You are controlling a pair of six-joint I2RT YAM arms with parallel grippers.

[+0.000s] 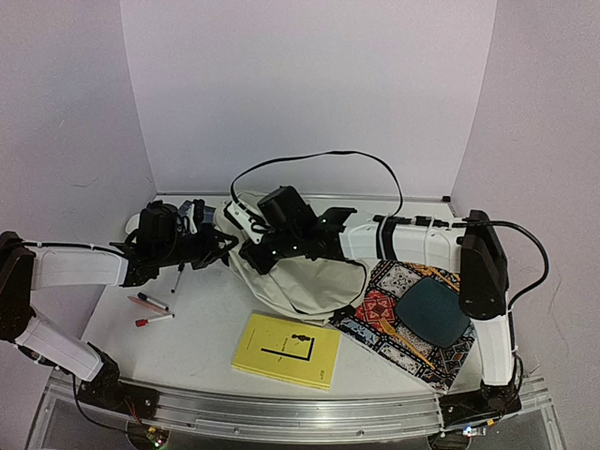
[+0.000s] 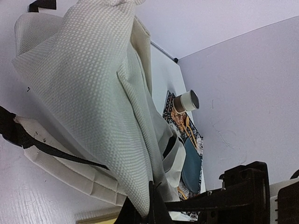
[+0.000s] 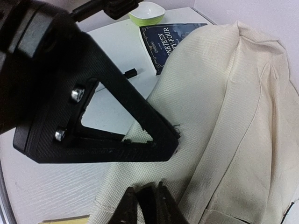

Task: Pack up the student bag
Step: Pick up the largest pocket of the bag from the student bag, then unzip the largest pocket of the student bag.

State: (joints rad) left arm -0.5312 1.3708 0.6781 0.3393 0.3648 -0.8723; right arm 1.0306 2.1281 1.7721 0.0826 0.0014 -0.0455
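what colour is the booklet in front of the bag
Yellow booklet; best in top view.

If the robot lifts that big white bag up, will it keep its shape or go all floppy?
Probably floppy: the student bag folds and sags where the left gripper pinches its cloth. It may be fairly light, since it lies slumped and flat. Its black strap would likely dangle.
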